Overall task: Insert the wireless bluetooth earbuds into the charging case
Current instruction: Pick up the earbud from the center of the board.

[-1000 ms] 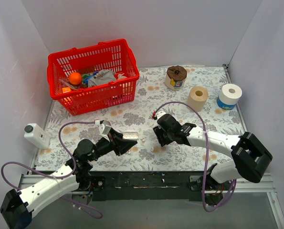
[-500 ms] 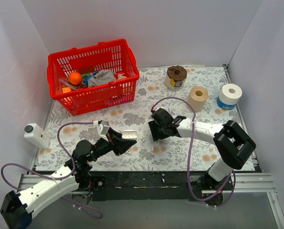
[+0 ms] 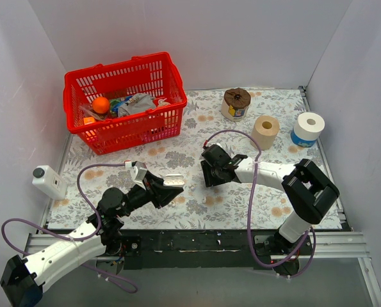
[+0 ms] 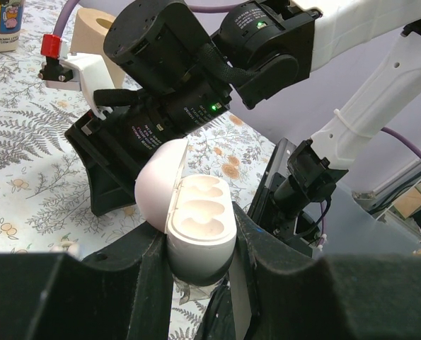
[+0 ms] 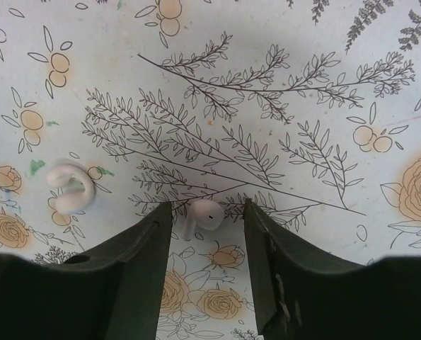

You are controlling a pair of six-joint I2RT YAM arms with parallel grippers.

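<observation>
The charging case [image 4: 199, 227] is white, with its lid hinged open and two empty wells showing. My left gripper [image 4: 199, 249] is shut on its lower body and holds it above the floral table; from above, the case [image 3: 173, 181] sits at the tip of the left gripper [image 3: 166, 190]. One white earbud [image 5: 204, 214] lies on the cloth between the fingers of my right gripper [image 5: 206, 205], which is open and does not touch it. A second earbud [image 5: 69, 190] lies to the left of those fingers. The right gripper [image 3: 210, 180] points down at the table just right of the case.
A red basket [image 3: 123, 131] with an orange and packets stands at the back left. A brown-topped roll [image 3: 236, 103], a tan roll [image 3: 265, 132] and a white and blue roll [image 3: 307, 128] stand at the back right. A white camera block [image 3: 48, 181] sits at the left edge.
The right arm has swung left and brought its gripper down over an earbud, its fingers opening wider and then narrowing a little. The left gripper with the case has stayed put.
</observation>
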